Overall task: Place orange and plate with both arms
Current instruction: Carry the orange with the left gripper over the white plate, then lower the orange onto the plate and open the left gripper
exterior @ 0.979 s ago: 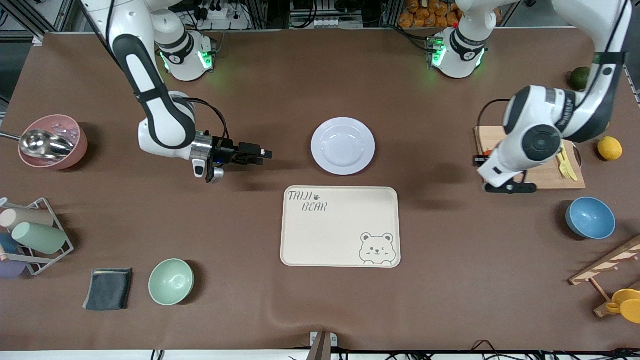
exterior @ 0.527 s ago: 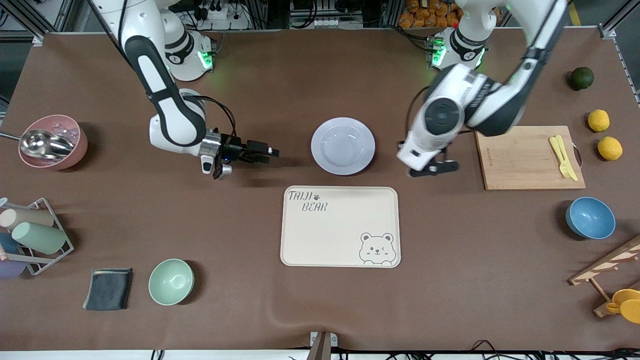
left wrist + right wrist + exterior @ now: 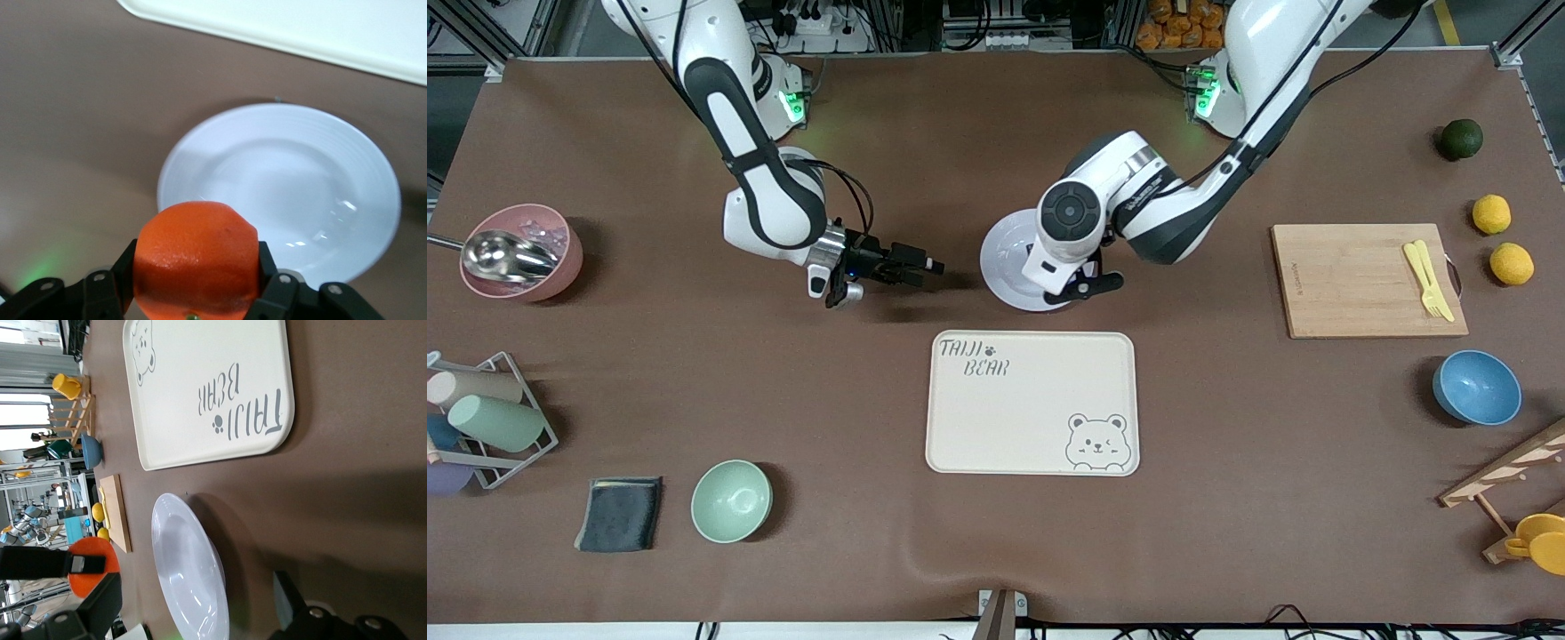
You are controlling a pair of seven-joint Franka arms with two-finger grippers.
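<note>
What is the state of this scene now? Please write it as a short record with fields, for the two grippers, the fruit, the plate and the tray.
left gripper: shut on the small round bright orange fruit, held over the plate
right gripper: open, low above the brown table, beside the plate toward the right arm's end
plate: round pale lavender-white shallow plate, flat on the table, nothing lying in it
tray: cream rectangular bear tray, nearer to the front camera than the plate, nothing on it

Robot lab, aluminium framing (image 3: pixel 1525 40), cabling (image 3: pixel 996 36)
</note>
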